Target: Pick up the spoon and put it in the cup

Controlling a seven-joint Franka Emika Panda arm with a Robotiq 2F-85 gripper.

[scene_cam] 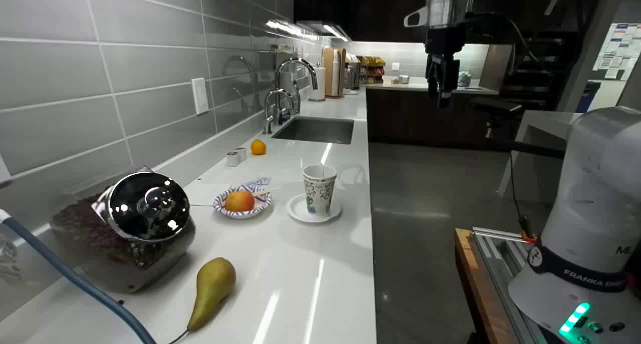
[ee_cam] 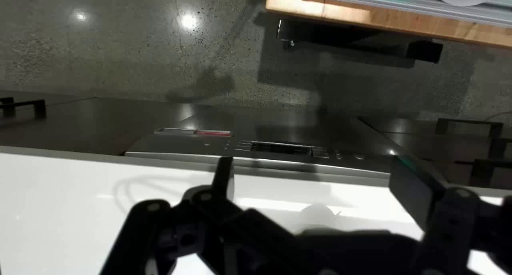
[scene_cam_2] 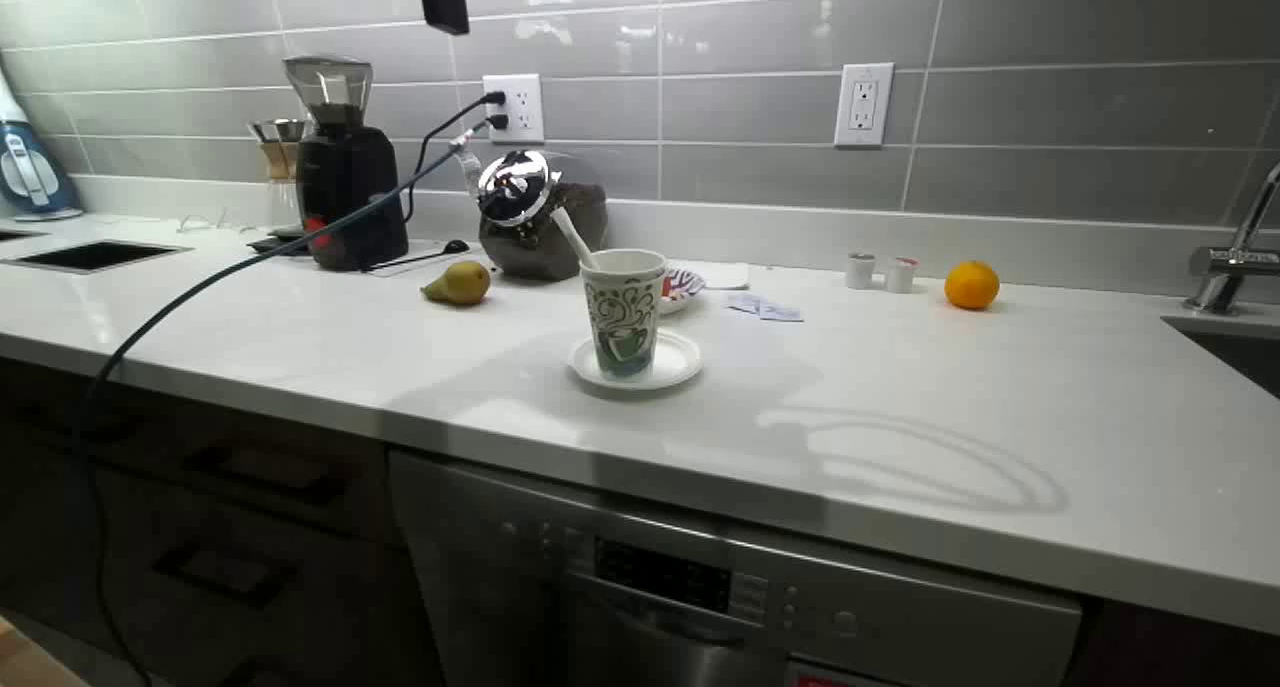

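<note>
The tall white cup with dark leafy markings stands upright on a small white plate (scene_cam: pixel 296 210) on the counter, in both exterior views (scene_cam: pixel 318 196) (scene_cam_2: pixel 622 312). The pale spoon (scene_cam_2: pixel 575 237) leans in the cup, its handle sticking up past the rim; only a thin piece of it shows in an exterior view (scene_cam: pixel 322 169). My gripper (scene_cam: pixel 443 91) is high above the counter, apart from the cup. Its fingers are wide apart and nothing is between them in the wrist view (ee_cam: pixel 321 183). There, cup and spoon are hidden behind the gripper's dark body; a rounded shadow shows on the counter.
A blue-and-white patterned dish (scene_cam: pixel 242 214) with an orange fruit (scene_cam: pixel 239 202) is beside the cup. A pear (scene_cam: pixel 213 289), a glass jar (scene_cam_2: pixel 545 237), small white cups (scene_cam_2: pixel 860 270), an orange (scene_cam_2: pixel 971 285) and a sink (scene_cam: pixel 320 131) are around. A cable (scene_cam_2: pixel 250 257) crosses the counter.
</note>
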